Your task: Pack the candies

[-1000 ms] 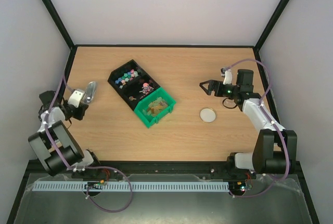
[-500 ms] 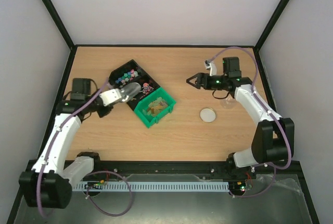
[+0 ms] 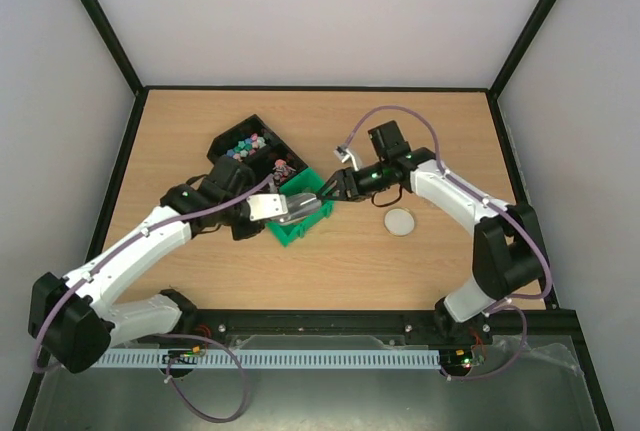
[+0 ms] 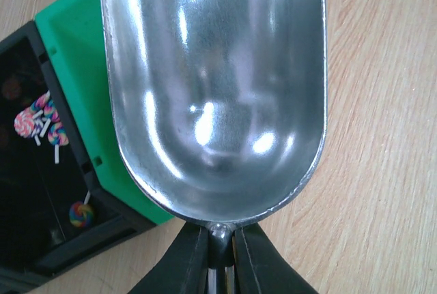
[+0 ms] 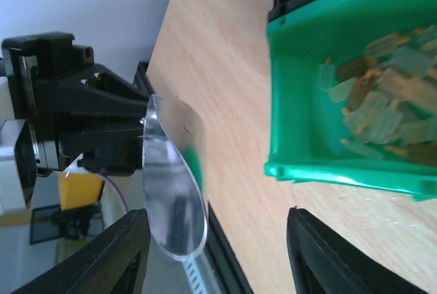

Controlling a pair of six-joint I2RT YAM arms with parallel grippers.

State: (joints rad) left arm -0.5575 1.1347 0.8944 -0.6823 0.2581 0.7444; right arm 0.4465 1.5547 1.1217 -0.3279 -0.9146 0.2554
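Note:
Pale golden candies [image 5: 382,96] lie in the green bin [image 3: 288,232]. Brightly coloured candies [image 3: 245,146] fill the black tray [image 3: 222,139] behind it, and striped lollipops [image 4: 41,120] show in the left wrist view. My left gripper [image 4: 222,250] is shut on the handle of a shiny metal scoop [image 4: 212,82]. The scoop's bowl is empty. Seen from above, the scoop [image 3: 295,209] hangs over the green bin. My right gripper [image 3: 326,191] is at the bin's right corner, jaws open with nothing between them [image 5: 218,253]. The bin's front corner [image 5: 287,168] is just ahead of it.
A round white lid [image 3: 400,222] lies on the wooden table right of the bin, clear of my right forearm. In the right wrist view, my left arm's black wrist [image 5: 68,116] sits behind the scoop [image 5: 174,185]. Black frame rails border the table.
My left arm swung from the table's left edge to the green bin, carrying the scoop. My right arm moved left to the bin's right corner, and its jaws narrowed.

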